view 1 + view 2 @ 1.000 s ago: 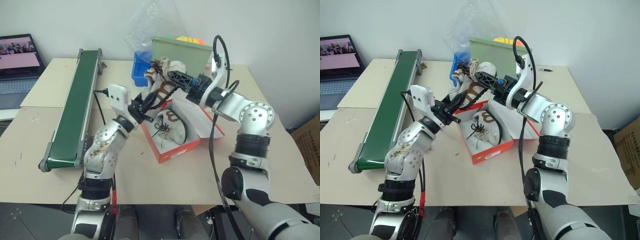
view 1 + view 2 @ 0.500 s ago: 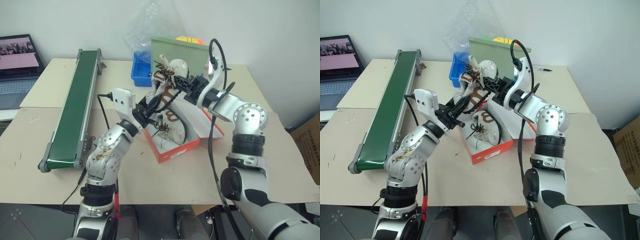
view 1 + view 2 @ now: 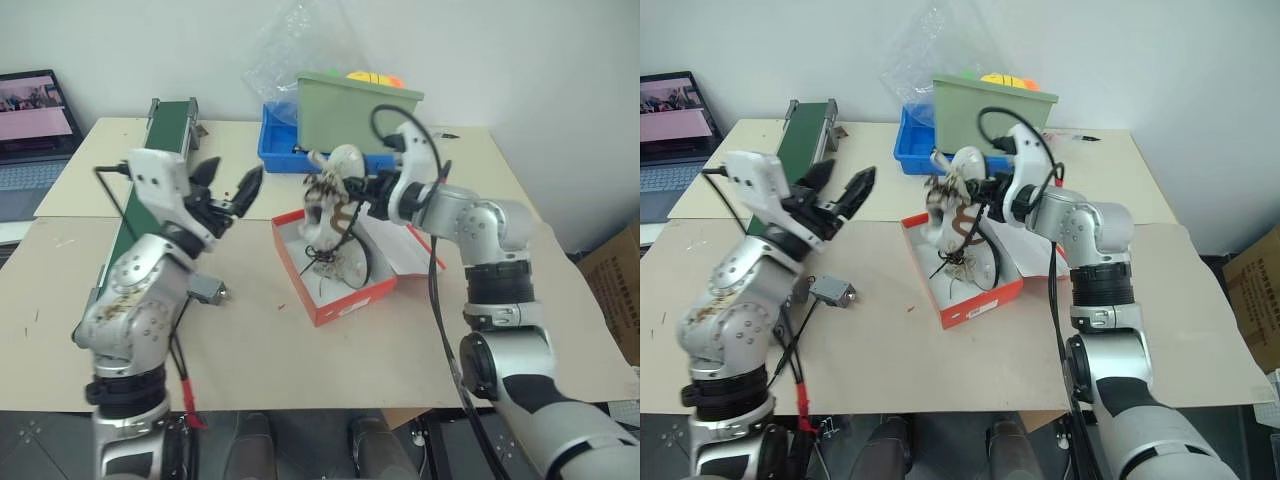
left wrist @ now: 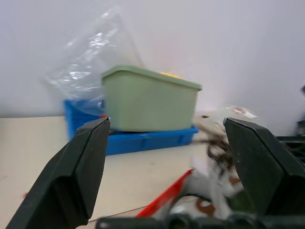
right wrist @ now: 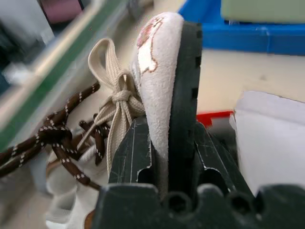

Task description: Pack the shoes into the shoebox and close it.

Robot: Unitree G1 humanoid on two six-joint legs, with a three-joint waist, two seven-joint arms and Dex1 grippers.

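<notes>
Our right fingers [image 5: 138, 152] are clamped shut on one cream-white sneaker [image 3: 335, 190], pinching its toe end between them; in the right wrist view the pale suede sits tight between the two black pads, with a beige bow and dark brown laces [image 5: 62, 143] trailing off to one side. We hold this shoe raised over the open shoebox [image 3: 345, 295], its body hanging heel-down so that the lower end is just above, or perhaps touching, the second sneaker [image 3: 340, 265], which already lies inside the box on the white lining. We cannot tell whether the two shoes are in contact.

Our left fingers [image 3: 250, 182] are spread wide and hold nothing. The left gripper [image 3: 228, 188] hangs in the air well to the left of the box, above the bench [image 3: 300, 370], pointing roughly toward the far side; in the left wrist view the two dark fingers frame the green bin [image 4: 150, 102] and the blue tray [image 4: 138, 140] beneath it.

The shoebox stands near the middle of the bench, red-orange outside, with its lid [image 3: 415, 255] folded open to the right and lying flat. Behind it the blue tray and green bin sit against the wall, with a crumpled clear plastic bag [image 3: 295, 50] rising over them. A green conveyor belt [image 3: 165, 125] runs along the left of the bench, and a small grey block [image 3: 203, 290] lies by it on its cable. A laptop [image 3: 35, 125] sits at the far left.
</notes>
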